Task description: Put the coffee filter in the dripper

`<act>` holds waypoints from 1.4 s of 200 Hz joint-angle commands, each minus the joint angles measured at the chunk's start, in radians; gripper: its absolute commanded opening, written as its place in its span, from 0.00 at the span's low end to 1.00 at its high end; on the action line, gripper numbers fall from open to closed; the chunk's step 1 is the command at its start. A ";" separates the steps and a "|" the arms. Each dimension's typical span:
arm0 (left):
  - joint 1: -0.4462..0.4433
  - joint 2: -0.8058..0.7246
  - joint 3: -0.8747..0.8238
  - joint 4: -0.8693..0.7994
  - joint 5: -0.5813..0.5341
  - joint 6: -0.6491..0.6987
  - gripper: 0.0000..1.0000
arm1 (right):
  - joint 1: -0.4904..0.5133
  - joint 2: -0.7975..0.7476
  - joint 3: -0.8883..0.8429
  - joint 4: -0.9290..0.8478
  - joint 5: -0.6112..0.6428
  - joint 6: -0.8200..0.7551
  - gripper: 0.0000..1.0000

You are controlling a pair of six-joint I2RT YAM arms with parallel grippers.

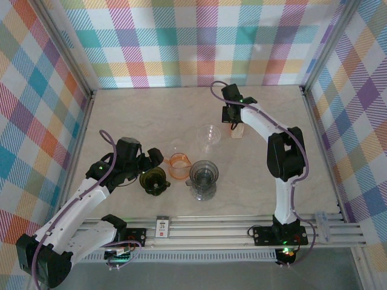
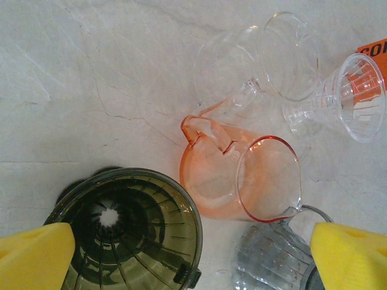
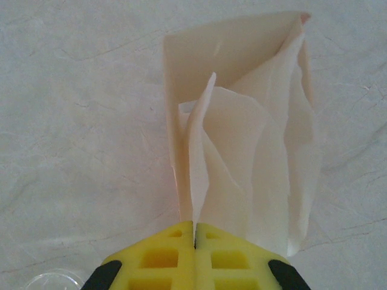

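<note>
My right gripper (image 3: 195, 232) is shut on the lower edge of a white paper coffee filter (image 3: 242, 139), which is still in its open packet with other filters, on the marble table. From above, that gripper (image 1: 233, 123) and the filter (image 1: 237, 131) are at the back right, just right of a clear dripper (image 1: 210, 134). A dark olive dripper (image 2: 127, 232) stands upright below my open left gripper (image 2: 193, 260), with nothing between the yellow fingertips (image 2: 33, 254). From above, the left gripper (image 1: 152, 162) hovers over this dripper (image 1: 154, 181).
An orange jug is beside the olive dripper. A ribbed clear-grey vessel (image 1: 204, 179) stands to its right. Clear glass pieces (image 2: 284, 57) lie farther back. Checked walls enclose the table (image 1: 151, 115).
</note>
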State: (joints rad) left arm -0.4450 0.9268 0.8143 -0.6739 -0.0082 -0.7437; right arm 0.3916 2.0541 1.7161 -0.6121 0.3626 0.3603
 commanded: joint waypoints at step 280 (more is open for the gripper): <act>-0.006 -0.068 0.043 -0.043 0.112 0.003 1.00 | 0.186 -0.961 -0.299 -0.498 -0.565 0.014 0.00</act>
State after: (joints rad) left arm -0.4446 0.8680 0.8368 -0.6788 0.0757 -0.7288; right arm 0.5190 1.0912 1.3830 -0.9421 -0.0429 0.3653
